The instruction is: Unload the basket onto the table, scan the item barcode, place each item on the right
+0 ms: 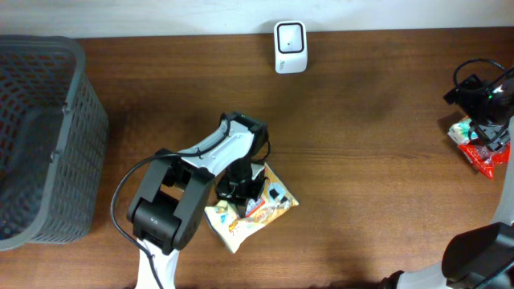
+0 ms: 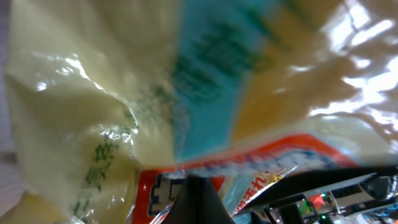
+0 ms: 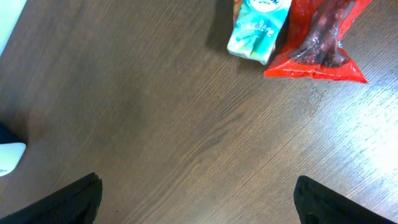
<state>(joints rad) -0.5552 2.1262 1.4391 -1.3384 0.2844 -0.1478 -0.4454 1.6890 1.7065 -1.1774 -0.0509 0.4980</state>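
Snack bag (image 1: 249,221) rests on brown wood-grain table (image 1: 361,160).

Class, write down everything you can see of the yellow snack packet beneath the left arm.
The yellow glossy plastic snack packet is crinkled film printed with a teal panel and a red band. It lies skewed on the brown wooden table. The left pincer is shut on its upper part, hiding it partly.
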